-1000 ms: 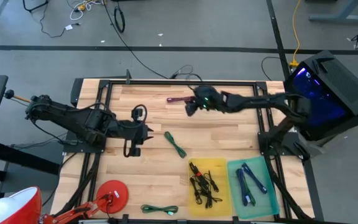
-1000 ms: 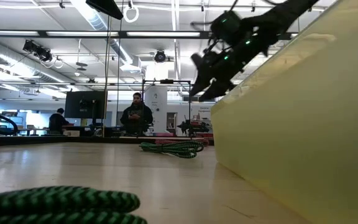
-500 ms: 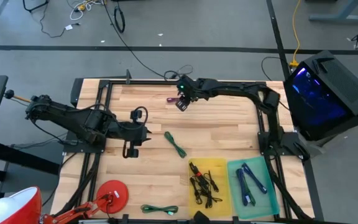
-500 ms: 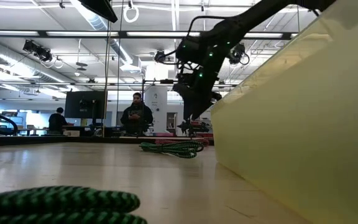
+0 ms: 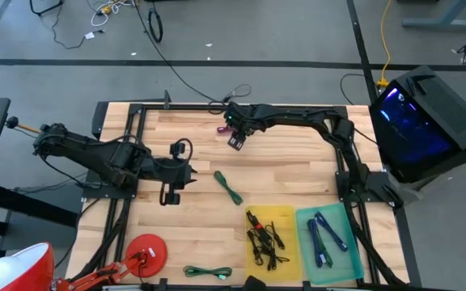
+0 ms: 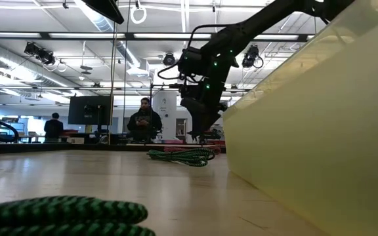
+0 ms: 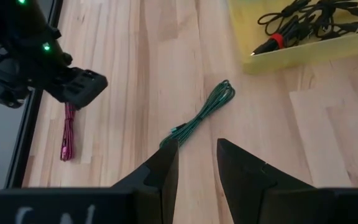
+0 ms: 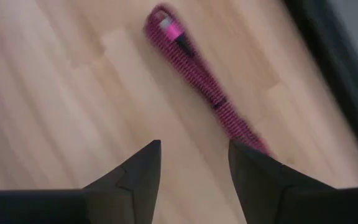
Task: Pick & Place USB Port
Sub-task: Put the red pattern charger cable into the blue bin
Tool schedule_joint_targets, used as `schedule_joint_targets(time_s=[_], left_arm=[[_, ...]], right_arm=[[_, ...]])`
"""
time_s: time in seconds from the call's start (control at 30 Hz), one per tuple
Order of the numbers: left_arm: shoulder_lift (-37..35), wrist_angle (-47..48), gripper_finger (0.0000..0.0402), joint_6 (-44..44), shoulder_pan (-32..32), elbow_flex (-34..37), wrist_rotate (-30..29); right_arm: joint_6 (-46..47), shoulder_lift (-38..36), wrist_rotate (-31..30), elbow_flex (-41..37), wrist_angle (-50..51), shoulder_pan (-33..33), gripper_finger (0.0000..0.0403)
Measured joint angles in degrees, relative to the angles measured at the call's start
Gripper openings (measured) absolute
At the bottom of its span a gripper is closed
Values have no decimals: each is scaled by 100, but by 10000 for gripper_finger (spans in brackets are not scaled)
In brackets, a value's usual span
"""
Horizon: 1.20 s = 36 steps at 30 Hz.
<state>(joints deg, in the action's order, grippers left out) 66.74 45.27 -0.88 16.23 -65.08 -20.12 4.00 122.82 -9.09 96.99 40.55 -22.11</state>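
Right gripper is out at the far side of the table, fingers spread apart and holding nothing, hovering just beside the pink USB cable, which lies flat on the wood close to the dark frame rail along the far edge. Left gripper waits over the table's left-middle, fingers parted too, with bare wood between it and the green cable lying near the yellow bin.
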Motion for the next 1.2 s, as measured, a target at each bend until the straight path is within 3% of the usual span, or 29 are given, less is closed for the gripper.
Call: schedule_joint_targets(time_s=[0.2,0.33,0.4,0.57,0.9,1.2], left_arm=[[0,-12,115,10,-4,0,0],[0,-74,115,10,-4,0,0],[0,-74,115,12,-4,0,-1],[0,-133,115,23,-4,0,-20],[0,-236,115,6,-4,0,-22],[2,-286,115,156,-4,0,-22]], right_arm=[[-145,-2,131,0,-178,160,190],[78,-2,713,0,-598,246,190],[111,-2,700,9,-826,304,190],[760,-4,1150,271,-930,308,190],[1085,245,1012,396,-683,-301,190],[158,350,364,422,-703,-217,190]])
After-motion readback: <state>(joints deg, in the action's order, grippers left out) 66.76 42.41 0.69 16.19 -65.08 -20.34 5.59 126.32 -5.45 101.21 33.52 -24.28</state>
